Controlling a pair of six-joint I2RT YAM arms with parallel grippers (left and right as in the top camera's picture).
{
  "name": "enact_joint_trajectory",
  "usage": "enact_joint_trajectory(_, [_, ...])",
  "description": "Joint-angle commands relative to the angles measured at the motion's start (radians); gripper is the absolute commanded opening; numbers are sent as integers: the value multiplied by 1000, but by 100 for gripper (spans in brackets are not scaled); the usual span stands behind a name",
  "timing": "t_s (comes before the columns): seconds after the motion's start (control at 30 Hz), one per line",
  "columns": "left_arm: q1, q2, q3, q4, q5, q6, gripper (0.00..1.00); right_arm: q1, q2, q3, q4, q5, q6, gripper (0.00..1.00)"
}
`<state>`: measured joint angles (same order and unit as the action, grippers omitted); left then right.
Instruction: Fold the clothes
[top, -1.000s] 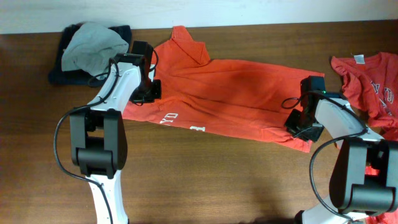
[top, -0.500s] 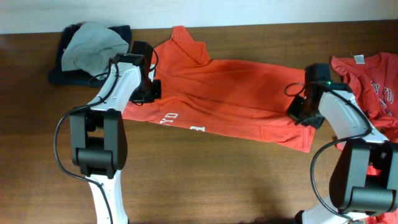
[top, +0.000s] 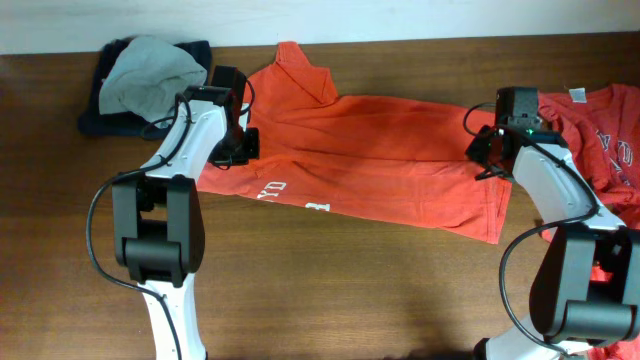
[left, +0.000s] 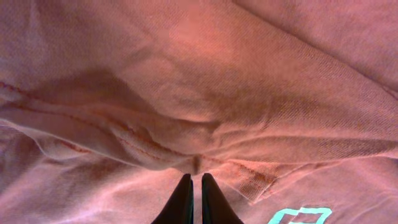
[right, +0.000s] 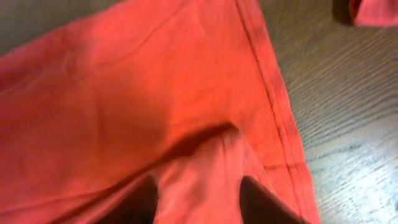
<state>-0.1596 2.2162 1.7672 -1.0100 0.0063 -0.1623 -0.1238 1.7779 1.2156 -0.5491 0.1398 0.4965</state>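
Overhead: table, spread T-shirt across centre, second T-shirt at 3 o'clock, grey garment on dark garment at 10 o'clock.
Wrist views only: finger detail.
Left gripper: clenched, cloth wrinkles converging at tips, pinching spread T-shirt's 9 o'clock end.
Right gripper: released, fingers apart, cloth ridge lying loose between, beside stitched hem.
Spread T-shirt: long axis from 9 to 4 o'clock, hem toward 3 o'clock, flap toward 12, white print along 6 o'clock edge.
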Motion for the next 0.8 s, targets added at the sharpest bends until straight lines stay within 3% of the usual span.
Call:
enact_joint_trajectory(0.0, [1, 8, 1, 8, -10, -8, 7, -3, 28, 11, 43, 51, -19, 81])
enact_joint_trajectory(0.1, [1, 7, 1, 16, -10, -8, 7, -3, 24, 27, 79, -94, -260, 87])
enact_joint_trajectory(0.2, [1, 7, 15, 23, -10, -8, 7, 0, 21, 114, -49, -193, -410, 86])
enact_joint_trajectory(0.37, [0, -5, 113, 21, 47, -9, 6, 29, 21, 239, -251, -336, -586, 64])
enact_joint_trajectory(0.47, [-9, -20, 182, 16, 105, -9, 6, 53, 23, 243, -267, -331, -597, 23])
enact_joint_trajectory(0.53, [-23, -25, 229, -10, 102, -8, 6, 56, 26, 243, -291, -330, -581, 4])
enact_joint_trajectory(0.57, [-32, -25, 251, -31, 103, -7, 1, 53, 30, 242, -317, -320, -529, 4])
enact_joint_trajectory(0.77, [-127, -22, 252, -109, 101, 52, 1, 43, 68, 214, -459, -304, -376, 4])
